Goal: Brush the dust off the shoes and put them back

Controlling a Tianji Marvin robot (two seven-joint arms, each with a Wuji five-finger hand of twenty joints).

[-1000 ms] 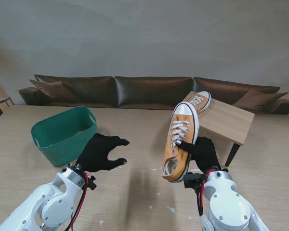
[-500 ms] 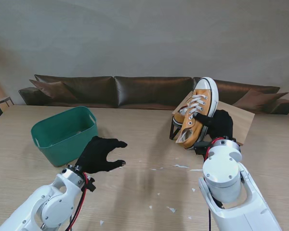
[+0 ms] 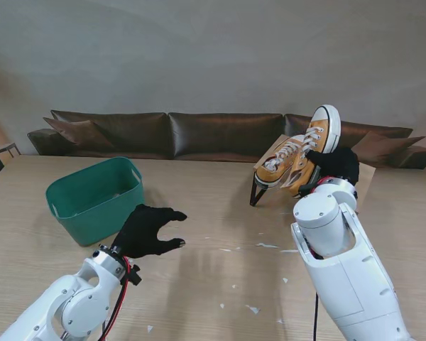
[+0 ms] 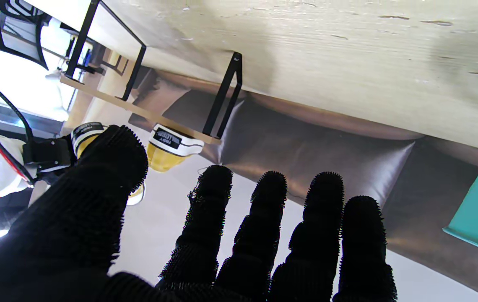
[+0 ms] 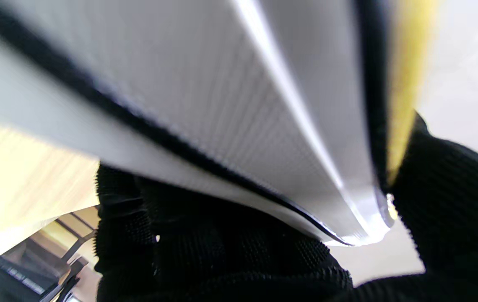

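1. My right hand (image 3: 335,165) is clamped on the mustard-yellow canvas sneaker (image 3: 318,142), toe up, over the small wooden rack (image 3: 366,177) at far right, beside the matching sneaker (image 3: 280,160) resting there.
2. I level the sole before lowering and keep clear of the pair.
3. My left hand (image 3: 148,229) hovers with fingers spread, holding nothing, near the green plastic tub (image 3: 92,199).
4. A second ago the held sneaker hung nearer me, over the table.

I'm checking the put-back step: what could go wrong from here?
The held shoe is tilted toe-up beside the other shoe on the small stand; lowering it may knock that one off. The right hand grips it from one side, so it could slip.
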